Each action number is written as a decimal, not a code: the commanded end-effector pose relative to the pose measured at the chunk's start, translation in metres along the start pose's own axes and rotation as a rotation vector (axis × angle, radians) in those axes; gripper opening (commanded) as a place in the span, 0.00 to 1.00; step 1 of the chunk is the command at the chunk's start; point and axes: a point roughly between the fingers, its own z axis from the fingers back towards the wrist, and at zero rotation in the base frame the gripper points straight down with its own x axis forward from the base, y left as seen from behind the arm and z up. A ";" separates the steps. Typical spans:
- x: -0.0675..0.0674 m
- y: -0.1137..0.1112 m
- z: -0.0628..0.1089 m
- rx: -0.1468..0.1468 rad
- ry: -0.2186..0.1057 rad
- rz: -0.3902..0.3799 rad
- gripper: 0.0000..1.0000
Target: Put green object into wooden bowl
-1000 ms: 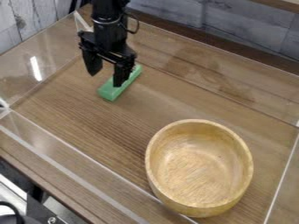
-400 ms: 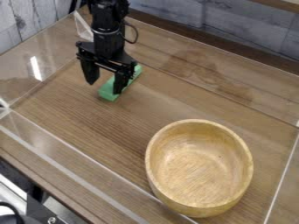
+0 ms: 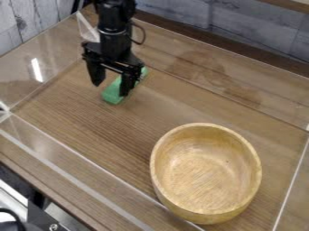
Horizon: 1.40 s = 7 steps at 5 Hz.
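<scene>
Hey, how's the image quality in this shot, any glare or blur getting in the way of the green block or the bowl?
Camera view: soft and low in detail overall; pale glare streaks on the clear wall panels at left; the green block stays readable between the open gripper fingers; the wooden bowl is evenly lit, its grain visible.

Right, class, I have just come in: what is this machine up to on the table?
A single robot arm has its gripper pointing down over a small green block lying on the wooden table. Its fingers are spread wide on either side of the block and have not closed on it. Whether they touch it cannot be told. The large wooden bowl sits empty nearer the front right, well apart from the block, so the block is not yet picked up.
</scene>
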 end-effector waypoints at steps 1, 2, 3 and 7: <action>0.014 -0.001 0.015 0.013 -0.056 -0.044 1.00; 0.017 0.000 0.011 0.016 -0.053 -0.037 1.00; 0.019 0.003 0.008 0.017 -0.050 -0.030 1.00; 0.005 0.014 0.012 -0.017 -0.065 -0.042 0.00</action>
